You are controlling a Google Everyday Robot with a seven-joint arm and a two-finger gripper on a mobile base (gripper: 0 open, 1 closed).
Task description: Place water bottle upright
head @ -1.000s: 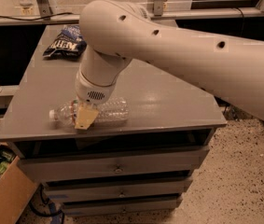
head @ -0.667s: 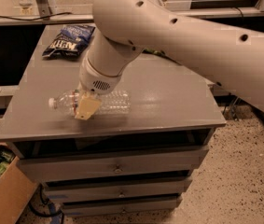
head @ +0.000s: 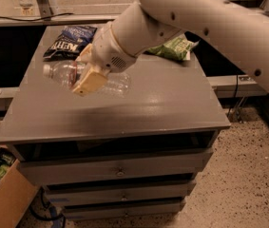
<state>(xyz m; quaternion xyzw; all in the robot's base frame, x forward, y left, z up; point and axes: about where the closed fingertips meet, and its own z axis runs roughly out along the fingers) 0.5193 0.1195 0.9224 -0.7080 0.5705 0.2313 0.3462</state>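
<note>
Single-arm grasp: the end effector [head: 85, 70], at the tip of the pale arm [head: 196, 18] reaching in from the upper right, sits over the left rear part of the grey surface [head: 162, 103], its tan fingers [head: 89, 82] closed across the middle of the water bottle [head: 116, 83]. The bottle lies nearly horizontal in that grip, white cap to the left and base to the right; it is held clear of the surface. Behind it rest a dark blue snack bag [head: 70, 38] and a green snack bag [head: 174, 46] — both near the far edge.
</note>
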